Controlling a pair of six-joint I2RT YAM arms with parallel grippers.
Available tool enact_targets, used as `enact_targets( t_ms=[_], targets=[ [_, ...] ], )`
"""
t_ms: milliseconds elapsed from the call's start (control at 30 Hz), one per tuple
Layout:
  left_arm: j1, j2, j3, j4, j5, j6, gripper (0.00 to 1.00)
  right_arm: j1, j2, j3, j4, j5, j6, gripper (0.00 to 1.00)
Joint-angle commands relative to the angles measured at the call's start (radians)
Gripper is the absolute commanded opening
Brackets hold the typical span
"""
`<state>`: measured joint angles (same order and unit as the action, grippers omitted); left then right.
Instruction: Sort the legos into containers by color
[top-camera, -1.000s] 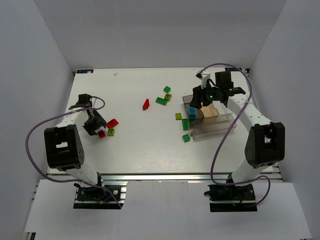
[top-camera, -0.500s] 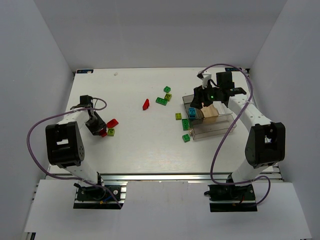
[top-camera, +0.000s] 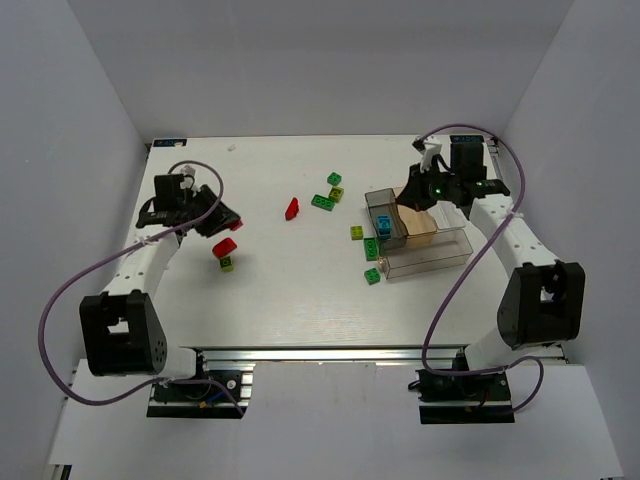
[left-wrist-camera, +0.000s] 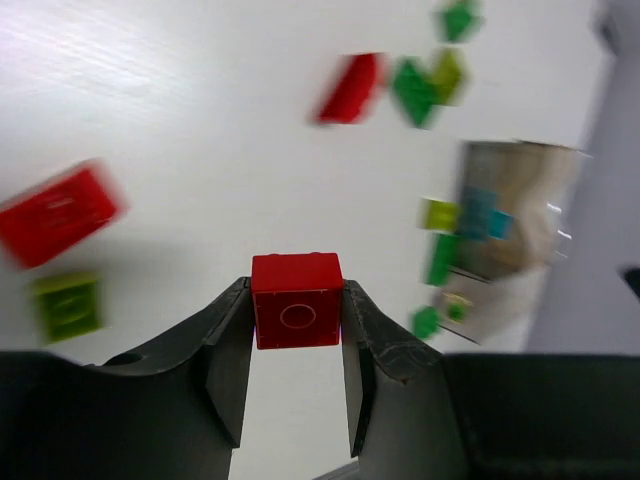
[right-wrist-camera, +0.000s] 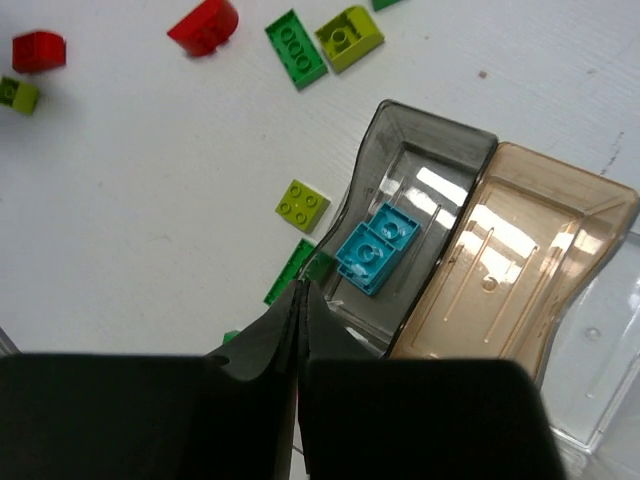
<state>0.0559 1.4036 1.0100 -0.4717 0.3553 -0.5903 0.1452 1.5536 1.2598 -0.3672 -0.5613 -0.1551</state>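
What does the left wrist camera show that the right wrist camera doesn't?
Only the left wrist view: the left hand clamped on a red brick.

Only the right wrist view: the right hand, shut with nothing in it, beside the grey compartment. It also shows the tan compartment sharply enough to see it holds no bricks.

Both: the divided box, the light blue bricks inside it, the red sloped brick and loose green bricks on the table.
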Motion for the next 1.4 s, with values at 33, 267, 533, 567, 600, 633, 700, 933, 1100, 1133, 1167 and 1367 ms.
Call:
enact_targets(
  t_ms=[33, 267, 533, 567, 600, 633, 700, 933, 1100, 1133, 1167, 1367],
  targets=[
    [-0.149, 0.069, 0.039, 0.295, 0.26, -0.161, 0.0, -0.033, -0.044, -0.002, 0.097, 0.009, 0.12, 0.0],
    [-0.474, 0.51, 0.546, 0.275, 0.255, -0.16, 0.0, -0.067, -0.073, 0.02, 0.122, 0.125, 0.186, 0.0],
    [-0.665, 0.937, 1.096, 0.304, 0.303, -0.266, 0.0, -0.114, -0.177, -0.074, 0.163, 0.201, 0.218, 0.0],
    [-0.676, 0.998, 1.16, 0.317, 0.304, -0.279, 0.0, -0.118, -0.188, -0.086, 0.172, 0.202, 0.226, 0.0],
    [-0.688, 1.024, 1.182, 0.356, 0.304, -0.305, 0.0, -0.125, -0.207, -0.095, 0.18, 0.202, 0.227, 0.0],
    [-0.708, 1.043, 1.2, 0.376, 0.3, -0.319, 0.0, -0.128, -0.214, -0.109, 0.191, 0.204, 0.229, 0.0],
    [-0.723, 1.08, 1.214, 0.442, 0.274, -0.345, 0.0, -0.131, -0.231, -0.12, 0.192, 0.201, 0.229, 0.0],
    [-0.771, 1.164, 1.282, 0.478, 0.2, -0.356, 0.08, -0.162, -0.253, -0.146, 0.2, 0.187, 0.233, 0.0],
    [-0.78, 1.167, 1.276, 0.415, 0.171, -0.347, 0.43, -0.164, -0.26, -0.16, 0.209, 0.156, 0.229, 0.01],
    [-0.78, 1.161, 1.277, 0.412, 0.172, -0.345, 0.52, -0.164, -0.262, -0.161, 0.209, 0.134, 0.217, 0.07],
    [-0.78, 1.157, 1.277, 0.409, 0.165, -0.342, 0.56, -0.164, -0.27, -0.171, 0.212, 0.117, 0.207, 0.17],
    [-0.768, 1.111, 1.286, 0.418, 0.149, -0.335, 0.66, -0.164, -0.306, -0.203, 0.234, -0.06, 0.131, 0.43]
  ],
)
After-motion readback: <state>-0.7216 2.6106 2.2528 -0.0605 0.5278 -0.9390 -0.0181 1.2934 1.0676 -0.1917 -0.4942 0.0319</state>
